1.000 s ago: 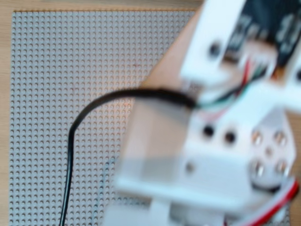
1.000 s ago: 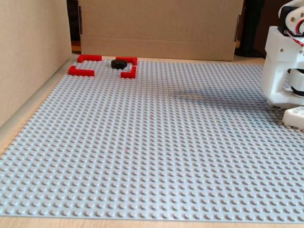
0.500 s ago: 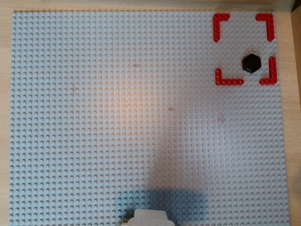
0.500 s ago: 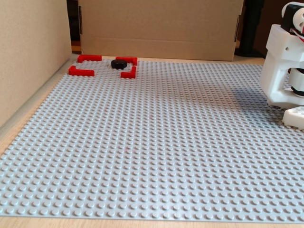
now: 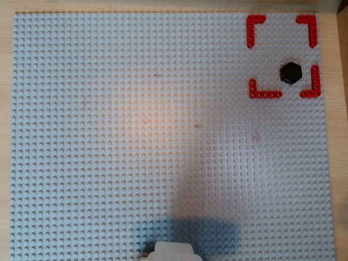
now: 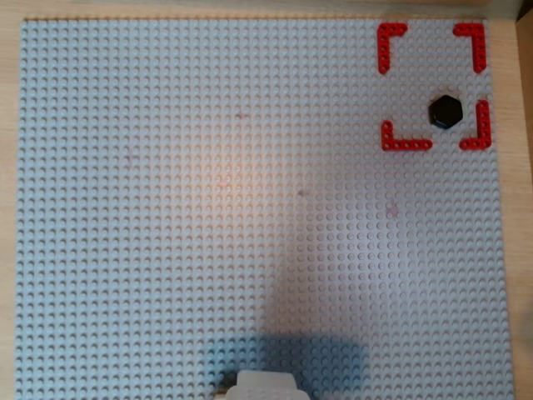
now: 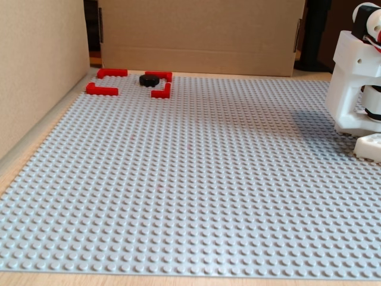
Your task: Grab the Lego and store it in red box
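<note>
Lego (image 5: 291, 73): glossy black hexagon, inside red box (image 5: 265, 94), lower right.

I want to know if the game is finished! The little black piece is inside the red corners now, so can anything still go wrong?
Maybe two small things. The small glossy black hexagonal Lego sits off-centre in the square of four red L-shaped corner pieces, near the right-hand lower corner in both overhead views, so a bump could nudge it out through a gap. The white robot arm shows only at the edge, its pincer hidden.
</note>
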